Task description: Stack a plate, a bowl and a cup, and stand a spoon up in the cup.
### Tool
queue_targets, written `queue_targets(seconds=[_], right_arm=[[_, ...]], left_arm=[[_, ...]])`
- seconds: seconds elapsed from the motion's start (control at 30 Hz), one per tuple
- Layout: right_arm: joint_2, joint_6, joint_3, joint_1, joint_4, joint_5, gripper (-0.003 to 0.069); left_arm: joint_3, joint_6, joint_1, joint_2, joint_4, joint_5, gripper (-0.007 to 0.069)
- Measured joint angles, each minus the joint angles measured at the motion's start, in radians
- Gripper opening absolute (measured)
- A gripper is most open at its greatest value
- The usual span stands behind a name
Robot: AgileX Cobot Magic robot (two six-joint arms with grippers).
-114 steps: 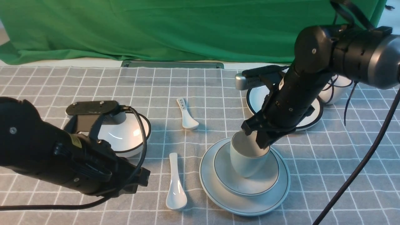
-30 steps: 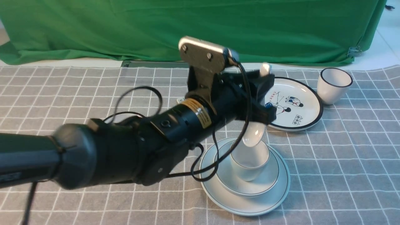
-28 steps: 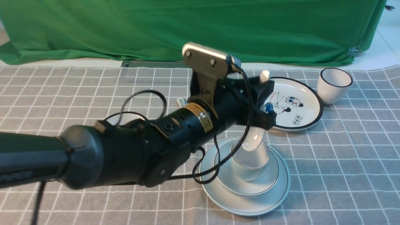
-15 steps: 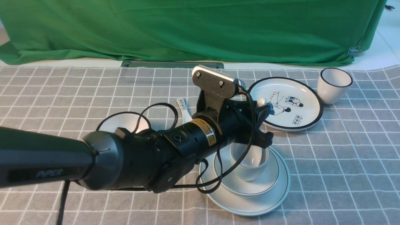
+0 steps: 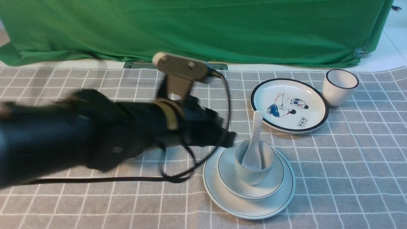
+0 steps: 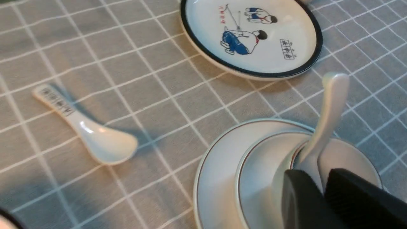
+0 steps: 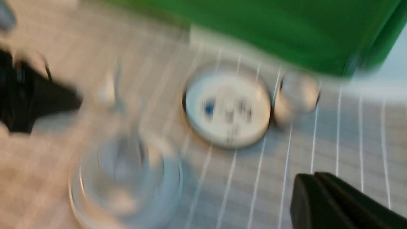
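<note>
The white plate lies at the front of the cloth with the shallow bowl on it and the pale cup in the bowl. The plain white spoon stands in the cup, handle leaning up and back, with nothing holding it. My left gripper, blurred by motion, is just left of the cup rim. In the left wrist view its black fingers are slightly open and empty, in front of the cup and the spoon. My right gripper is shut and empty, well off from the blurred stack.
A black-rimmed plate with cartoon figures lies behind the stack, and a black-rimmed cup stands to its right. A small spoon with a printed handle lies on the cloth left of the stack. Green cloth hangs along the back.
The left gripper lowered the spoon into the cup, let go of it, and pulled back to the left with its fingers slightly open. The right arm has left the front view.
</note>
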Motion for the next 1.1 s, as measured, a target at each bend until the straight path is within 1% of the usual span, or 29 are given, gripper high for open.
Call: queue_targets(seconds=[0.07, 0.1, 0.13, 0.17, 0.2, 0.23, 0.3, 0.37, 0.5, 0.6, 0.8, 1.1], right_arm=[[-0.15, 0.024, 0.129, 0.0, -0.002, -0.142, 0.0041], [-0.163, 0.024, 0.142, 0.0, -0.002, -0.142, 0.0041], [-0.258, 0.029, 0.235, 0.0, -0.01, -0.25, 0.004], [-0.331, 0.033, 0.317, 0.0, -0.017, -0.32, 0.0039], [-0.342, 0.033, 0.331, 0.0, -0.02, -0.349, 0.0039], [-0.421, 0.037, 0.435, 0.0, -0.029, -0.463, 0.0039], [-0.468, 0.04, 0.538, 0.0, -0.035, -0.595, 0.0039], [-0.471, 0.041, 0.602, 0.0, -0.036, -0.678, 0.0041], [-0.452, 0.041, 0.637, 0.0, -0.036, -0.718, 0.0048], [-0.451, 0.041, 0.637, 0.0, -0.037, -0.743, 0.0054], [-0.452, 0.041, 0.637, 0.0, -0.038, -0.749, 0.0072], [-0.452, 0.041, 0.637, 0.0, -0.039, -0.749, 0.0092]], left_arm=[[0.05, 0.004, 0.001, -0.122, 0.002, 0.027, 0.0018], [0.057, 0.004, 0.001, -0.147, 0.002, 0.026, 0.0017], [0.109, 0.005, 0.001, -0.221, 0.001, 0.014, 0.001], [0.153, 0.006, 0.001, -0.295, -0.001, -0.002, 0.0007], [0.172, 0.006, 0.001, -0.308, -0.002, -0.007, 0.0006], [0.252, 0.006, 0.001, -0.406, -0.002, -0.037, 0.0006], [0.356, 0.003, 0.001, -0.532, -0.004, -0.075, 0.0006], [0.457, -0.017, 0.001, -0.625, -0.009, -0.103, 0.0006], [0.592, -0.066, 0.001, -0.768, -0.022, -0.121, 0.0007], [0.643, -0.067, 0.001, -0.848, -0.025, -0.122, 0.0008], [0.659, -0.046, 0.001, -0.942, -0.025, -0.122, 0.001], [0.66, -0.031, 0.001, -0.948, -0.025, -0.122, 0.0011]])
